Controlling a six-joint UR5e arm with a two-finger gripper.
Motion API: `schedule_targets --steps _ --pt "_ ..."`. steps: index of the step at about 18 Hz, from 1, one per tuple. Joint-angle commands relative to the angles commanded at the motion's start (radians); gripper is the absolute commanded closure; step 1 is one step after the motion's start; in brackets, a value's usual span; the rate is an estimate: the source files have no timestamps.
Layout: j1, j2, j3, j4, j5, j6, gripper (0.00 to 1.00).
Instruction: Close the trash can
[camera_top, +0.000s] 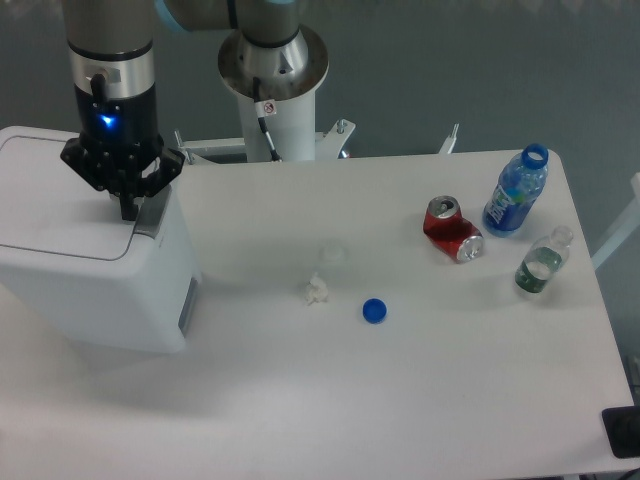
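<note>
The big white plastic rectangular trash can is parked at the left edge of the white table, lid down flat. The black two-finger gripper is pressed fingers-together at the grey latch tab. A grey wall is seen behind.

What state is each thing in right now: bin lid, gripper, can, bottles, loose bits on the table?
trash can: lid lies flat, looks closed.
gripper: pointing down at the lid's right edge by the grey latch tab; open or shut unclear.
red soda can: crushed, lying on its side.
blue bottle: upright, uncapped.
clear bottle: upright.
blue cap: loose on the table.
white crumpled scrap: loose on the table.
</note>
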Motion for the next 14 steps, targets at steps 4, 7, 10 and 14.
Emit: schedule_targets --steps 4,7,10,14 --pt "-0.003 0.012 0.0 0.0 -0.002 0.0 0.89" --pt "-0.003 0.015 0.002 0.0 -0.005 0.0 0.89" --pt "0.002 0.023 0.006 0.0 -0.008 -0.002 0.88" --pt "0.067 0.029 0.011 0.0 -0.012 0.0 0.73"
